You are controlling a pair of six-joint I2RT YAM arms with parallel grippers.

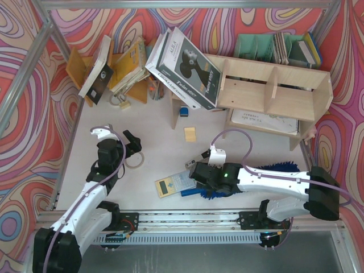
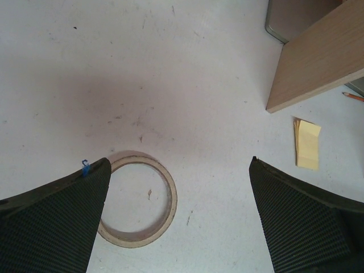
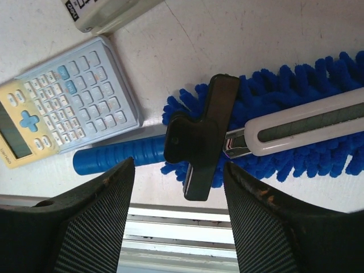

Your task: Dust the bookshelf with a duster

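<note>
Dusting has not begun. The blue duster (image 3: 267, 94) lies on the counter (image 1: 153, 131) at five o'clock, with a black clip (image 3: 199, 136) and a white utility knife (image 3: 307, 122) on top of it. The right gripper (image 3: 177, 168) hovers above its handle end, jaws partly open and holding nothing. The left gripper (image 2: 179, 161), at eight o'clock, is wide open and empty. The bookshelf (image 1: 273, 85) stands at two o'clock.

**Duster** (image 3: 296, 88): bright blue chenille; handle (image 3: 114, 156) the same blue, ribbed. Across it lie a black clip (image 3: 202, 136) and a white bar (image 3: 307, 122) with a grey inlay. **Calculator** (image 3: 62, 102), 6 o'clock: pale blue, yellow end (keys white). **Bookshelf** (image 1: 273, 85), 1 o'clock in the top view: pale wood. **Walls** (image 1: 23, 114): red, lilac and cream swirls. **Table** (image 1: 153, 142): white.
</note>
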